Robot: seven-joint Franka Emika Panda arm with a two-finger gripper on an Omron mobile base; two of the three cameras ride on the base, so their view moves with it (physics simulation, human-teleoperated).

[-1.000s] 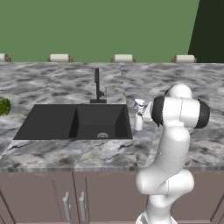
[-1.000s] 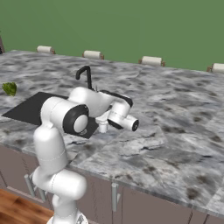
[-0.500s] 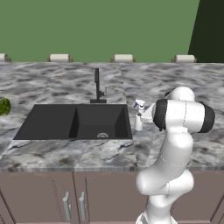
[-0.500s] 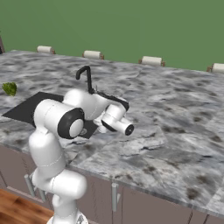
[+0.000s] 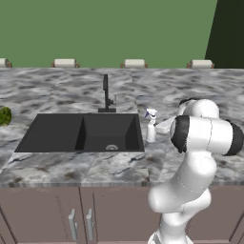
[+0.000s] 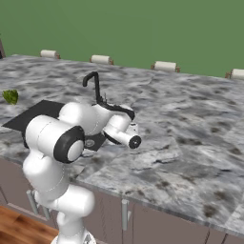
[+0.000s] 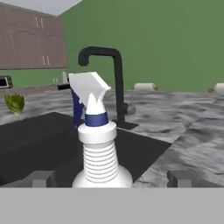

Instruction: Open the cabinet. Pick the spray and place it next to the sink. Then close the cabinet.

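The spray (image 7: 98,144) is seen upright on the worktop (image 5: 200,95) beside the sink (image 5: 57,136), released; jaws open, gripper (image 7: 109,177) drawn slightly back. Cabinet closing remains.

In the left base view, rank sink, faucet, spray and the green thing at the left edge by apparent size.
1. sink
2. faucet
3. spray
4. green thing, though the frame edge cuts it off, so its place against the spray is unsure.

The spray (image 7: 99,144) stands upright on the stone by the sink (image 7: 39,140), just in front of the parted fingertips (image 7: 41,178).
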